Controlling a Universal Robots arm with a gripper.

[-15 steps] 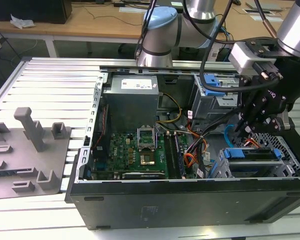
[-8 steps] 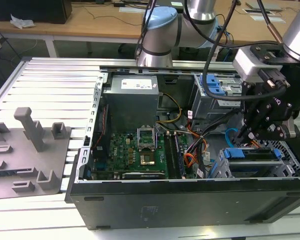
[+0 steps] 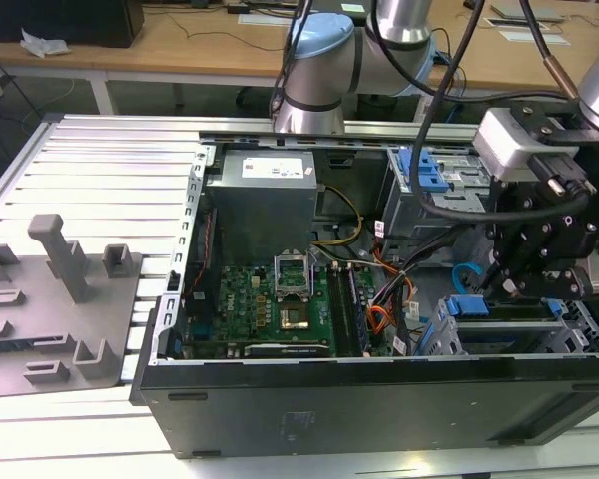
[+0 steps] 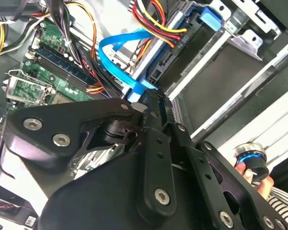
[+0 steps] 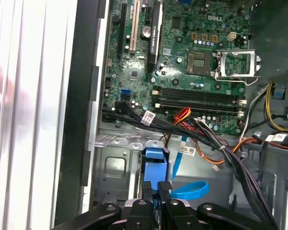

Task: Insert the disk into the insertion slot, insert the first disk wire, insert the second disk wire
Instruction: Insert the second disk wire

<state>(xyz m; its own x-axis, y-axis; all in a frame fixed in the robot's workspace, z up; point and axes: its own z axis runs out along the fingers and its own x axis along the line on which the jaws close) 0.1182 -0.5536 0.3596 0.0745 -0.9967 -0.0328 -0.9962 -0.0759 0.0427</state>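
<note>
Hovering gripper point(image 5: 157, 188) above the disk point(image 5: 154, 168).
One second disk wire point(image 4: 116, 44) loops beside it; fingers seemingly pinched together, perhaps on its connector.

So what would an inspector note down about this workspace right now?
Surface: slotted aluminium table, carrying an open computer case.
Job's things: disk, in its blue frame, sits in the insertion slot; second disk wire loops beside it.
Clutter: grey fixture tray at the exterior view's left.
Grippers: claw apparently shut on the second disk wire's end, over the disk.
Cables: orange and black bundles cross the case.
Surroundings: wooden desk behind.
</note>
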